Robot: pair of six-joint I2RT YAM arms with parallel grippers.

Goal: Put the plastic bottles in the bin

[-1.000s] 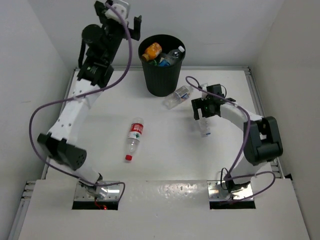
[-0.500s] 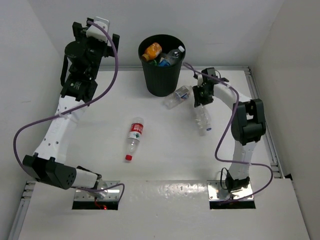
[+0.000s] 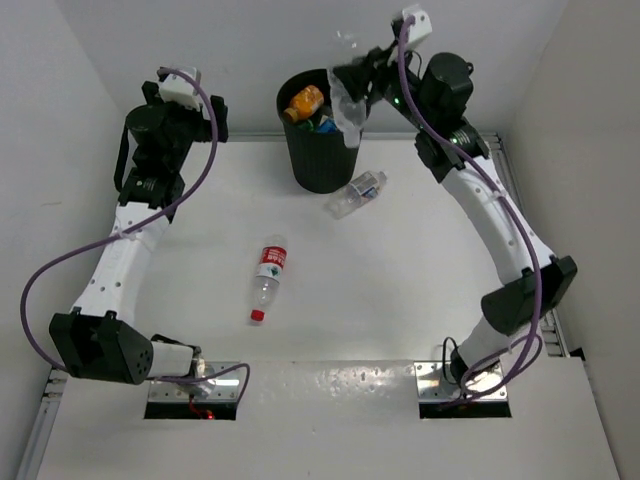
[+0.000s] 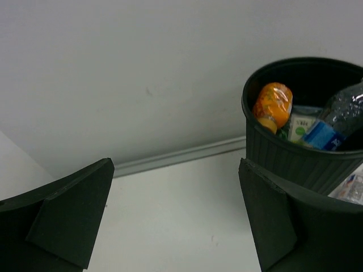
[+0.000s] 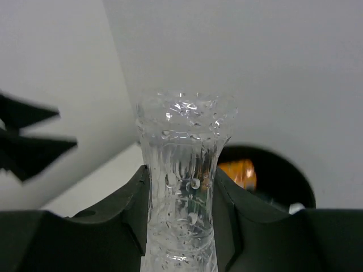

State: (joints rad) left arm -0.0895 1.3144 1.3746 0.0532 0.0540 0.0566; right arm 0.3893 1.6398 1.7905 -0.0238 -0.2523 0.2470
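The black bin stands at the back middle of the table, with an orange bottle and other bottles inside. My right gripper is raised at the bin's right rim, shut on a clear plastic bottle. In the right wrist view that clear bottle stands squeezed between both fingers, with the bin's mouth behind it. My left gripper is open and holds nothing, up at the back left. Its wrist view shows the bin with the orange bottle and a blue-labelled bottle.
A red-labelled bottle with a red cap lies on the table's middle. A clear bottle with a blue label lies just right of the bin's foot. White walls close in the back and both sides.
My right gripper shut on the clear bottle on the table and carried it up and back to the bin's rim. My left arm swung left, away from the bin.
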